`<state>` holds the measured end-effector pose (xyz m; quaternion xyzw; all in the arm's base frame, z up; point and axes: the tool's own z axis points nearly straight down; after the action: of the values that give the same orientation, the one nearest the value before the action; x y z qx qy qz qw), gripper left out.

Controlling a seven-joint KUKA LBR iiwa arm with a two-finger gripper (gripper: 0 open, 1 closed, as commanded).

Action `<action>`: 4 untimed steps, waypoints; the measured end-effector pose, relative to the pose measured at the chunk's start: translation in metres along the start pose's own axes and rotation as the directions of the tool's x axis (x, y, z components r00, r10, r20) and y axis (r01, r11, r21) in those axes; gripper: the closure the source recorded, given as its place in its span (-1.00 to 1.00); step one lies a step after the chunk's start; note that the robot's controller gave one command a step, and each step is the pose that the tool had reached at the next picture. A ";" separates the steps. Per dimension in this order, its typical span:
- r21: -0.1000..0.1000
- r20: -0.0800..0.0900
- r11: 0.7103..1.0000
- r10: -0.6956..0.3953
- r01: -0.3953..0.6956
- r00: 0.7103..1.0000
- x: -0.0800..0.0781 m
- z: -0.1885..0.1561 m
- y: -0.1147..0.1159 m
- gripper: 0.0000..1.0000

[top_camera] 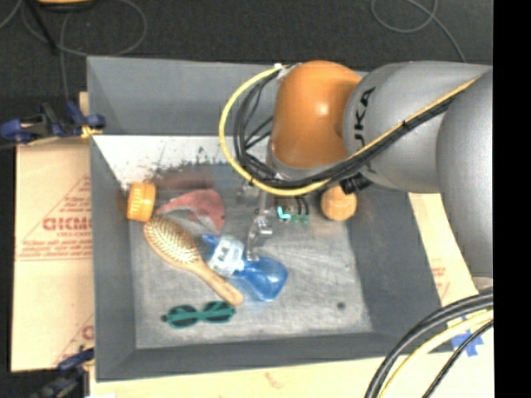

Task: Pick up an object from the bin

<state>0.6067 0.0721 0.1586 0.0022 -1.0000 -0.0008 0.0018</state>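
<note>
The pincer hangs below the orange wrist cover of the arm, near the middle of the frame, inside the grey metal bin. From this angle I cannot tell whether it is released or clenched.

It stands over the upper end of a blue translucent plastic bottle with a white label. The bottle lies on its side at the centre of the bin floor.

A wooden hairbrush with an oval bristle head lies left of the bottle. Its handle runs toward the lower right and meets the bottle's labelled end.

A limp pink piece of cloth lies above the brush, with a short orange plastic cylinder beside it, toward the upper left of the floor. A pair of dark green sunglasses rests near the lower edge of the floor, right by the end of the brush's handle. A tan wooden ball sits right of the pincer, just under the arm.
</note>
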 end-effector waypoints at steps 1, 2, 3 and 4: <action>-0.001 0.008 1.000 0.001 -0.001 1.000 -0.002 -0.004 0.000 -1.00; -0.004 0.012 0.999 0.031 -0.031 0.999 0.024 0.060 -0.012 -1.00; -0.001 0.006 0.997 0.077 -0.077 0.997 0.033 0.066 -0.014 -1.00; 0.003 0.005 0.999 0.045 -0.045 0.999 0.045 0.058 -0.017 -1.00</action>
<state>0.5617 0.0552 0.1004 -0.0203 -0.9998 0.0008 -0.0009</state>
